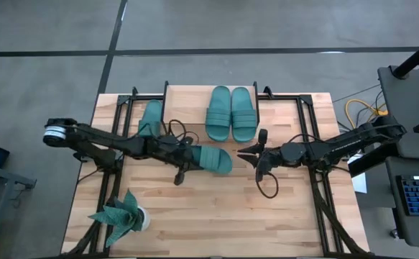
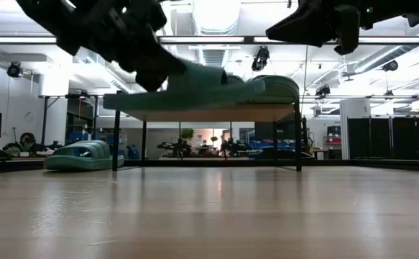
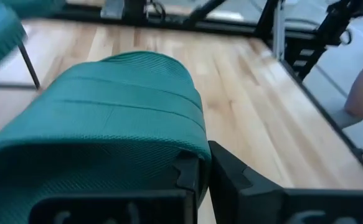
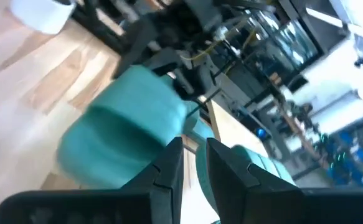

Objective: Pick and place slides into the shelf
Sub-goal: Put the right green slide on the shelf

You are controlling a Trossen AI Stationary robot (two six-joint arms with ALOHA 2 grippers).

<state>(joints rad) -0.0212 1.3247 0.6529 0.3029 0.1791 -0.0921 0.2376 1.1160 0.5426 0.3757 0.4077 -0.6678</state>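
Note:
My left gripper (image 1: 189, 157) reaches in from the left to the table's middle and is shut on one teal slide (image 1: 215, 160), which hangs in the air in front of the shelf (image 1: 187, 108) in the low view (image 2: 209, 86). Two more slides (image 1: 231, 114) lie side by side, soles down, on the shelf's plank top. Another slide (image 1: 150, 117) (image 2: 80, 155) lies on the tabletop just left of the shelf. My right gripper (image 1: 251, 153) hovers right of the held slide, its fingers a little apart with nothing between them (image 4: 193, 155). My left gripper has the slide by the side of its strap, one finger inside the strap and one outside. The fingers come about level from the table's left, along the slide. The slide is lifted clear, strap up, reaching toward the right.
A teal leafy plant in a white pot (image 1: 123, 214) stands near the table's front left corner. Black frame rails (image 1: 311, 144) run along the table's left and right sides. Bare wood (image 1: 216, 216) lies between the grippers and the near edge.

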